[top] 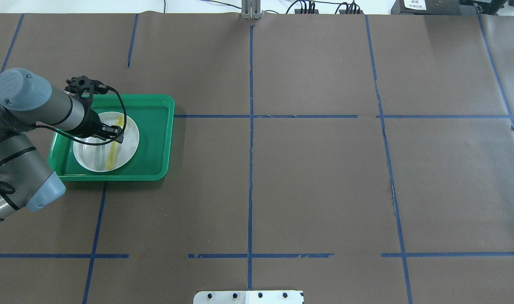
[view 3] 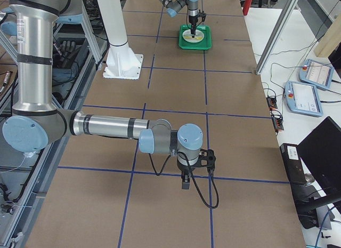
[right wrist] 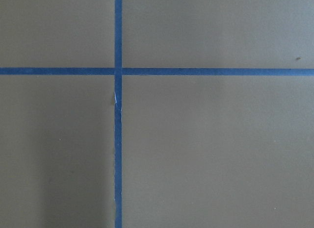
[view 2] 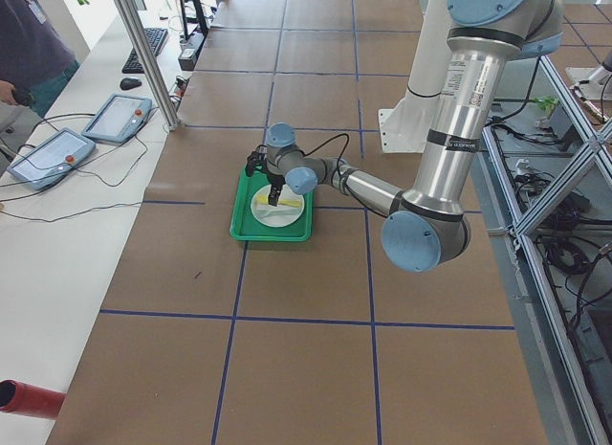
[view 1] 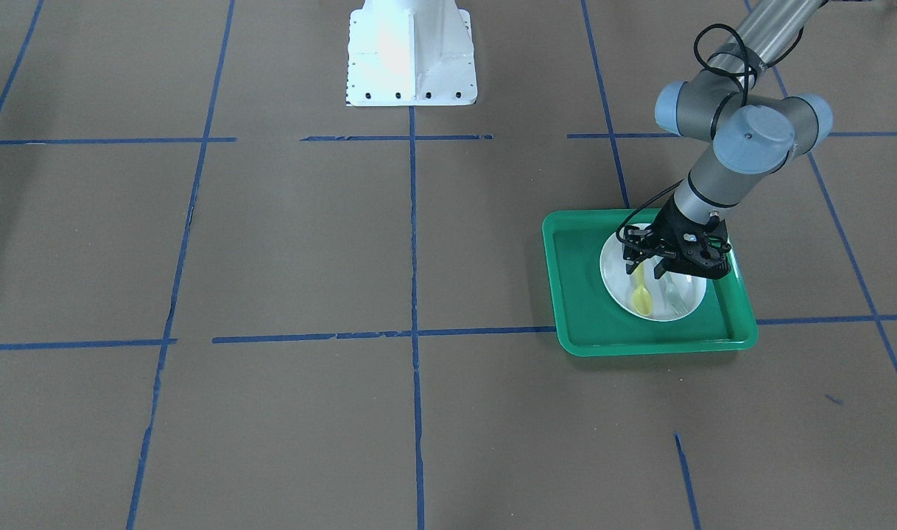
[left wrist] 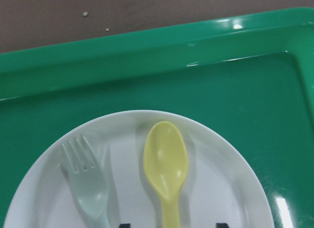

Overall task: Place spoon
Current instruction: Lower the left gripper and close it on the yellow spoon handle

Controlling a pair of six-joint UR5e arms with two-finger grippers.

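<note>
Your left gripper (view 1: 648, 269) hangs directly over the round white plate (left wrist: 223, 189), which sits inside the green plastic tray (left wrist: 147, 76). The small yellow plastic spoon (left wrist: 166, 160) lies flat on that plate. The pale grey-green plastic fork (left wrist: 89, 185) lies just beside it and roughly parallel, apart from it.

In the left wrist view, the spoon's long axis runs straight ahead from the camera. Its oval bowl is forward, toward the tray's rim, and its thin handle comes back under the hand. The two dark fingertips (left wrist: 124, 225) peek in at the bottom edge, one on each side of the handle, with white plate showing between each tip and the handle. So the jaws stand wide apart, set across the handle and gripping nothing.

I cannot be sure whether the spoon is still to be picked up or already resting where it belongs. If it is still to be picked up, what comes next is closing the jaws squarely on the handle, because any sideways drift would push a finger against the handle and skew the spoon toward the fork.

Your right gripper (view 3: 185, 180) is well apart from all this, raised well over bare brown table near a crossing of blue tape lines (right wrist: 117, 71). I cannot tell whether its jaws are apart or together. The left arm is by far the nearer one to the spoon.
</note>
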